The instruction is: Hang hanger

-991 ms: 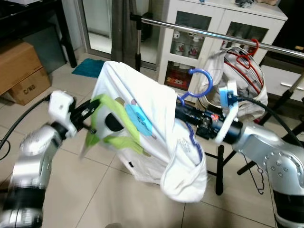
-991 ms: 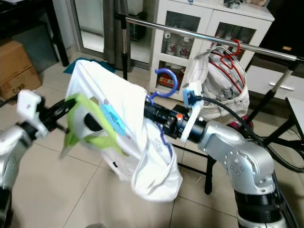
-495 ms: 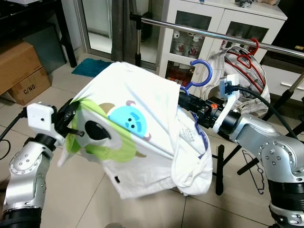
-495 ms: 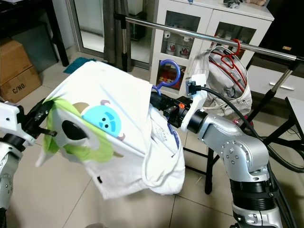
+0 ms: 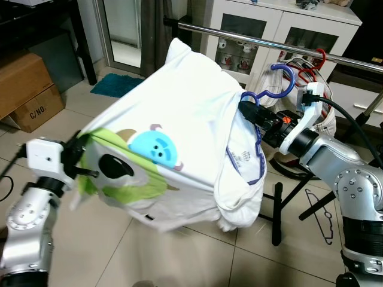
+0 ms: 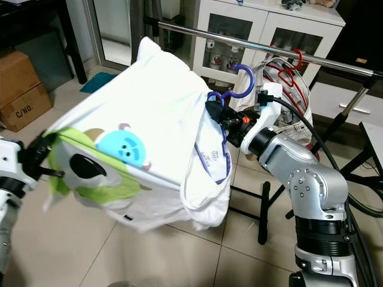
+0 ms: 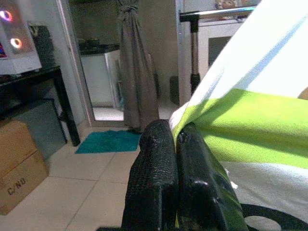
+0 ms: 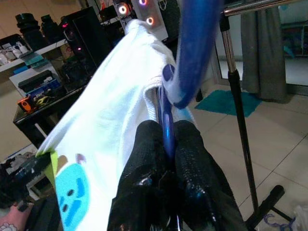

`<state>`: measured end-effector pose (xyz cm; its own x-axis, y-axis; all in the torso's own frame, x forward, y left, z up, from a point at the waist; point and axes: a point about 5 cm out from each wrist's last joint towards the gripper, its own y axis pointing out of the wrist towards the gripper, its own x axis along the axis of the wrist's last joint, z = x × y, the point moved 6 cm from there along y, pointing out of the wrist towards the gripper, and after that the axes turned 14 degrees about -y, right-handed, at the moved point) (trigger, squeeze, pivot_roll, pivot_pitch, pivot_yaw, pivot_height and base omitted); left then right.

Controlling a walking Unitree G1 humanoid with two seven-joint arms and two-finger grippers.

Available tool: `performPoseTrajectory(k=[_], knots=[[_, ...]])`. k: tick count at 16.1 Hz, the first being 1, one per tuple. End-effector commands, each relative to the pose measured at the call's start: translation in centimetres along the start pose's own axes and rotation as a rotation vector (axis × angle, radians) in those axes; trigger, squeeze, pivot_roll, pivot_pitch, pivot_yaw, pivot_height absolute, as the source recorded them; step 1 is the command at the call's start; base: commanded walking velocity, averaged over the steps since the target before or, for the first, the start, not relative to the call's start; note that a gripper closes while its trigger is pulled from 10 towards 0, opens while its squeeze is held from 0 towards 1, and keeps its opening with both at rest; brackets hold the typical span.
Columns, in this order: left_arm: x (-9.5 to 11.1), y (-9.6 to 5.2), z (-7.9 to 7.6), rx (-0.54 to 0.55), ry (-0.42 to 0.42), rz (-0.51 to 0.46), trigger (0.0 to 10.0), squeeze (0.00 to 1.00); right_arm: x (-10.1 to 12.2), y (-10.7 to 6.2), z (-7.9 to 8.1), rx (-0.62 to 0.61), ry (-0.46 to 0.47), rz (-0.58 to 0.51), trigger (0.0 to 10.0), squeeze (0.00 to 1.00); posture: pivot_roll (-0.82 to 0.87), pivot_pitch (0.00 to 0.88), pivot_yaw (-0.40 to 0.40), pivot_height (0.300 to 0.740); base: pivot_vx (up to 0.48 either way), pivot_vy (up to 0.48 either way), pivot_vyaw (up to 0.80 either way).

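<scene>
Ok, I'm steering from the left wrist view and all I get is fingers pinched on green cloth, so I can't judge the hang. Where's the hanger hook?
Observer: The blue hanger hook sits just below the metal rail, not yet over it.
Operator: Who holds it?
Observer: The right claw, shut on the hanger's neck.
Operator: Anything on the rail already?
Observer: Red hangers with a pale garment hang to the robot's right of the blue hook.
Operator: And my cloth?
Observer: It's the hem of the white shirt on the hanger, stretched out by the left claw.
</scene>
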<state>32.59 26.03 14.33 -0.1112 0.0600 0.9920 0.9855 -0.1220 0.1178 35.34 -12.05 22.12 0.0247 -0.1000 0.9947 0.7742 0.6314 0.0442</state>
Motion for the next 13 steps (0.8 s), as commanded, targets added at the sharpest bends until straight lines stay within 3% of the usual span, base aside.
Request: performPoseTrajectory(k=[1, 3, 4, 5, 6, 8, 10, 13], knots=[[0.1, 0.0, -0.1, 0.012, 0.016, -0.002, 0.0, 0.0, 1.5, -0.4, -1.0, -0.045, -0.03, -0.041, 10.0, 0.0, 0.1, 0.0, -0.041, 0.74, 0.0, 0.0, 0.0], [-1.3, 0.2, 0.0, 0.042, 0.028, 0.063, 0.0, 0.0, 1.5, -0.1, 0.1, 0.002, -0.052, -0.027, 10.0, 0.0, 0.1, 0.0, -0.044, 0.74, 0.0, 0.0, 0.0], [-1.8, 0.2, -0.1, 0.036, 0.031, 0.096, 4.2, 0.0, 1.4, 0.0, 0.2, 0.008, -0.062, -0.019, 10.0, 0.0, 0.1, 0.0, -0.044, 0.74, 0.0, 0.0, 0.0], [-2.3, 0.2, -0.9, -0.007, 0.018, 0.125, 10.0, 0.0, 1.0, 0.1, 0.5, 0.026, -0.087, 0.002, 10.0, 0.0, 0.1, 0.0, -0.044, 0.74, 0.0, 0.0, 0.0], [-2.4, 0.1, -1.5, -0.044, 0.016, 0.132, 10.0, 1.0, 0.7, 0.3, 0.8, 0.04, -0.103, 0.02, 10.0, 0.0, 0.1, 0.0, -0.044, 0.74, 0.0, 0.0, 0.0], [-2.9, -0.5, -1.5, -0.066, 0.028, 0.171, 10.0, 1.0, 0.1, 0.4, 1.0, 0.043, -0.127, 0.048, 10.0, 0.0, 0.11, 0.0, -0.051, 0.74, 0.0, 0.0, 0.0], [-2.9, -1.1, -0.3, -0.045, 0.038, 0.195, 10.0, 1.0, -0.3, 0.5, 0.7, 0.031, -0.162, 0.078, 10.0, 0.0, 0.11, 0.0, -0.051, 0.74, 0.0, 0.0, 0.0], [-1.8, -1.6, 0.7, -0.073, 0.073, 0.211, 10.0, 1.0, -1.3, 0.6, 0.7, 0.052, -0.252, 0.148, 10.0, 0.0, 0.12, 0.0, -0.057, 0.74, 0.0, 0.0, 0.0]])
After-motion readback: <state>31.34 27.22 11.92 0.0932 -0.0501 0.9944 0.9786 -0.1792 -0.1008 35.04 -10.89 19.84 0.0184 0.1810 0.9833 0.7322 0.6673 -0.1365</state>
